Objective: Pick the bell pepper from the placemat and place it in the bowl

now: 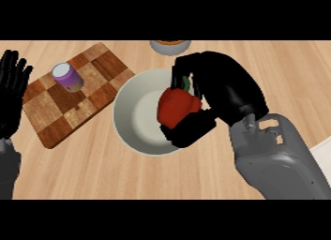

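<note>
Holding the pepper [177, 107] over the bowl [137, 112], right hand [223, 89] curled round it, placing step under way; next move, by judgement, calls for releasing; left hand [7, 96] rests spread at left edge.

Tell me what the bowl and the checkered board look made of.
The bowl looks like glazed ceramic, possibly plastic: plain off-white with a smooth, softly shaded surface. The board looks like wood: light and dark brown squares with visible grain, matte finish. The right hand holds the pepper over the bowl.
</note>
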